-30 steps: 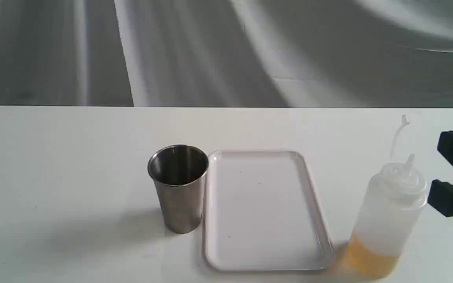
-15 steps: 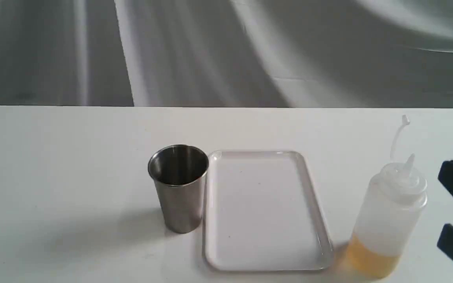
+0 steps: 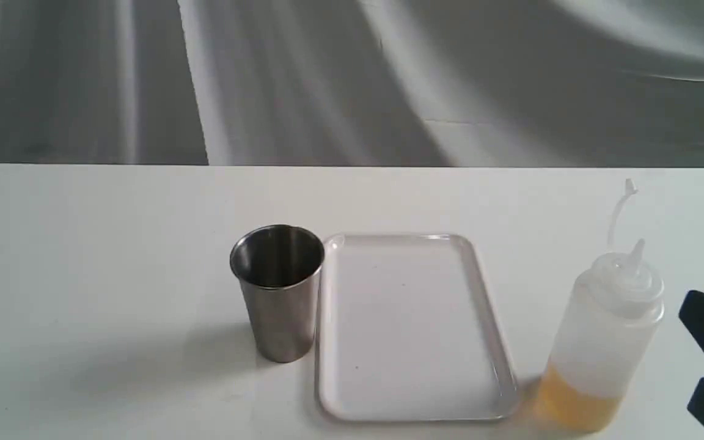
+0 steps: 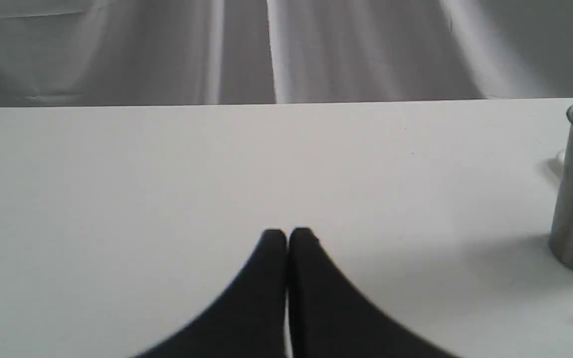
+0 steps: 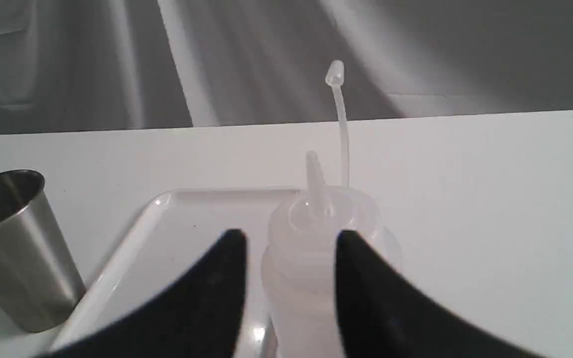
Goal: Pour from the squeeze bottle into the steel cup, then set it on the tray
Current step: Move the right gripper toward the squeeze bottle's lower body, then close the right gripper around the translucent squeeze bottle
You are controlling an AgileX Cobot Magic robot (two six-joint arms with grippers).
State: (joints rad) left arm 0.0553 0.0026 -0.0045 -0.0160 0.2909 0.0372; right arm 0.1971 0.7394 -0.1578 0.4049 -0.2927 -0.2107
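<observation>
While the squeeze bottle [image 3: 602, 330] stands upright on the bench [image 3: 113, 244], the right gripper [image 3: 688, 354] hangs open just beside it.
The bottle is on the right part of the bench, close to the near right corner of the tray [image 3: 407, 330], with amber liquid in its lowest part and the small cap off the nozzle, up on its thin strap. The black jaws of the right gripper stand apart on the side of the bottle toward the right edge of the bench and do not touch it. The tray lies flat in the middle of the bench. The steel cup [image 3: 278, 293] stands upright just beside its left rim. The left gripper [image 4: 287, 233] is closed with nothing in it, above the bare bench and well apart from the cup.
</observation>
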